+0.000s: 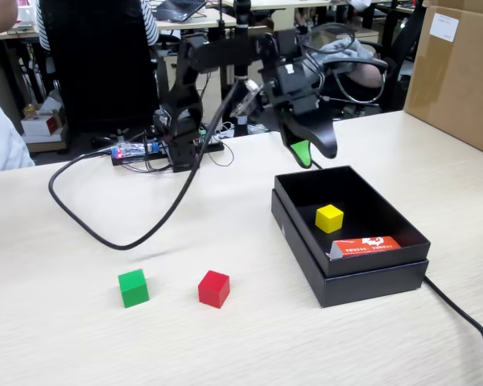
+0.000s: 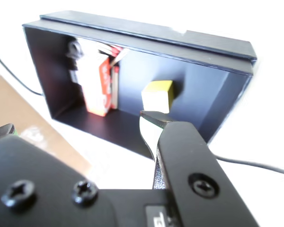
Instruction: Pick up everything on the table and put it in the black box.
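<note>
Flanking the yellow cube (image 1: 329,217): orange-red carton (image 1: 365,246).

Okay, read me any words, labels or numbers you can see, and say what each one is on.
Nothing can be read.
Carton in the black box: white marks on red, too blurred.
White label on the brown box: too small.
Gripper label at the wrist view's bottom edge: cut off.
</note>
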Robot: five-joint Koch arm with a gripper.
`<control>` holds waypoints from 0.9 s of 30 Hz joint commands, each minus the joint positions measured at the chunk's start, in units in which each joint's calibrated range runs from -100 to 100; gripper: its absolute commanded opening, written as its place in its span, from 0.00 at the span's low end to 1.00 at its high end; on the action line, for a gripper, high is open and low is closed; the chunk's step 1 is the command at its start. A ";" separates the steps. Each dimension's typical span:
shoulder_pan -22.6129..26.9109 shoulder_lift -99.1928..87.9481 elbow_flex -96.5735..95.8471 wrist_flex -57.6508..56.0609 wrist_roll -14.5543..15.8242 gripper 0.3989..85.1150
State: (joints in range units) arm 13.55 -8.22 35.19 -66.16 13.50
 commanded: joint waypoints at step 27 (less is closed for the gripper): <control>-19.88 -62.63 -64.84 9.27 -17.44 0.60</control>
State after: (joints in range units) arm -5.35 -72.43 -35.74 -58.50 -3.74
